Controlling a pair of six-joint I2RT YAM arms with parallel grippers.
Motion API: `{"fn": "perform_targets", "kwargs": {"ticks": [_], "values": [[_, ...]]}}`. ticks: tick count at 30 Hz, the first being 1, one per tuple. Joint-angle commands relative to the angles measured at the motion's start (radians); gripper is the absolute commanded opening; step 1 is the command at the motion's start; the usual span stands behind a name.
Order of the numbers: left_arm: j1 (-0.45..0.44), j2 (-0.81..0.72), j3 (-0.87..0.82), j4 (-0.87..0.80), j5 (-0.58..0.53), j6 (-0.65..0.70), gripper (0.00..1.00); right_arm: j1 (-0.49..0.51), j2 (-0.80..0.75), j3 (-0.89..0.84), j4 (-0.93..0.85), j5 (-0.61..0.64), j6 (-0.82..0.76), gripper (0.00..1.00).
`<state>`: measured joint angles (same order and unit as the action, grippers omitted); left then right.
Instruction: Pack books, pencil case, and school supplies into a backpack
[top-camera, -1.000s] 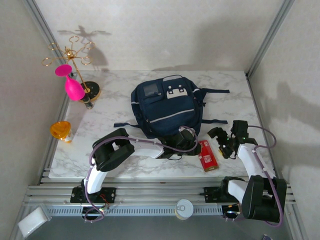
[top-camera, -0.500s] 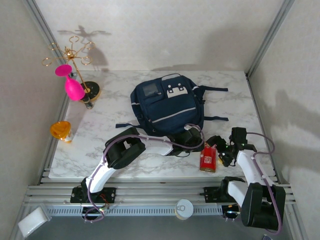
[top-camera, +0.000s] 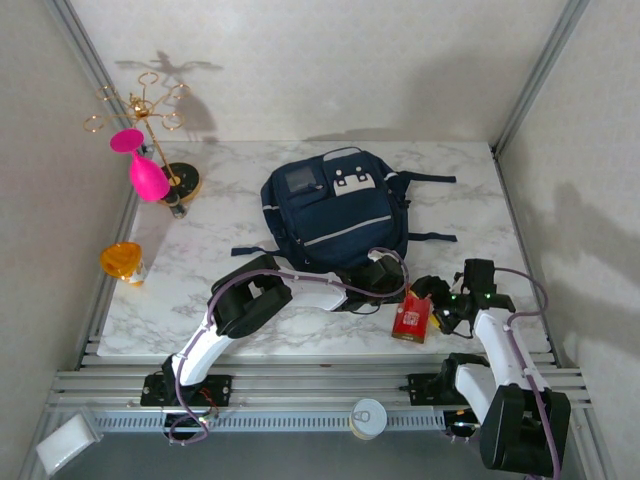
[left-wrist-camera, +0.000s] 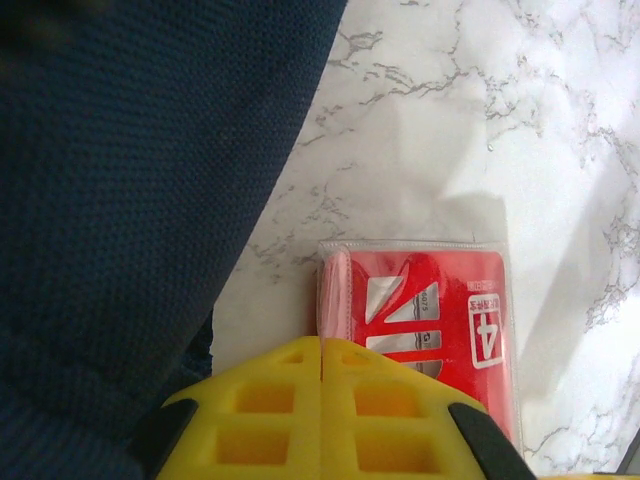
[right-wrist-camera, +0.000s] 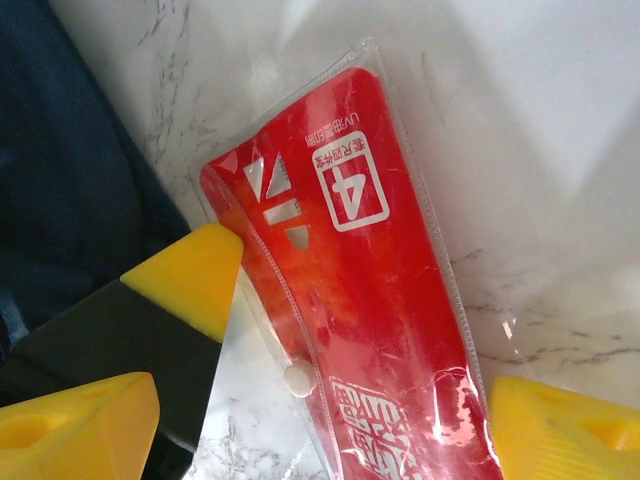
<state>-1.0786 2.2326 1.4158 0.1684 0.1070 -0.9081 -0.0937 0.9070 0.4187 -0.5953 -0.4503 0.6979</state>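
Observation:
The navy backpack (top-camera: 335, 215) lies flat in the middle of the table, its fabric (left-wrist-camera: 130, 200) close on my left. The school supplies, a flat red pack (top-camera: 410, 320) in clear plastic, rest on the marble just right of its lower corner. My left gripper (left-wrist-camera: 321, 345) is shut, its yellow tips pinching the pack's (left-wrist-camera: 430, 320) left edge, which curls up. My right gripper (right-wrist-camera: 320, 410) straddles the same pack (right-wrist-camera: 370, 300), open, one finger (right-wrist-camera: 565, 430) on each side. The books and the pencil case are out of view.
An orange cup (top-camera: 120, 262) stands at the table's left edge. A pink glass (top-camera: 145, 172) hangs on a gold stand (top-camera: 150, 110) at the back left. A white round lid (top-camera: 368, 417) sits on the front rail.
My left gripper closed on the pack's edge. The right gripper came in from the right over the pack and narrowed slightly. The pack slid and turned a little.

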Motion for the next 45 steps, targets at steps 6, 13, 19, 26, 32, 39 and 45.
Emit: {"fn": "perform_targets", "kwargs": {"ticks": [6,13,19,26,32,39,45], "values": [[0.026,0.082,-0.045,-0.089,-0.087,-0.034,0.0,0.002,-0.046,0.043,-0.047,-0.085,-0.077,0.73],[0.029,0.078,-0.052,-0.089,-0.09,-0.039,0.0,0.003,-0.046,0.049,-0.058,-0.092,-0.104,0.55],[0.032,0.078,-0.058,-0.08,-0.084,-0.043,0.0,0.003,-0.068,0.049,-0.047,-0.129,-0.109,0.4],[0.032,0.073,-0.06,-0.066,-0.069,-0.046,0.0,0.002,-0.057,0.013,-0.021,-0.122,-0.116,0.27],[0.031,0.062,-0.052,-0.06,-0.057,-0.04,0.03,0.002,-0.055,0.007,-0.012,-0.107,-0.119,0.14],[0.03,0.043,-0.031,-0.069,-0.046,-0.029,0.09,0.003,-0.064,0.018,-0.008,-0.099,-0.113,0.03],[0.027,-0.001,-0.023,-0.073,-0.04,-0.025,0.16,0.003,-0.083,0.031,-0.008,-0.093,-0.105,0.0]]}}
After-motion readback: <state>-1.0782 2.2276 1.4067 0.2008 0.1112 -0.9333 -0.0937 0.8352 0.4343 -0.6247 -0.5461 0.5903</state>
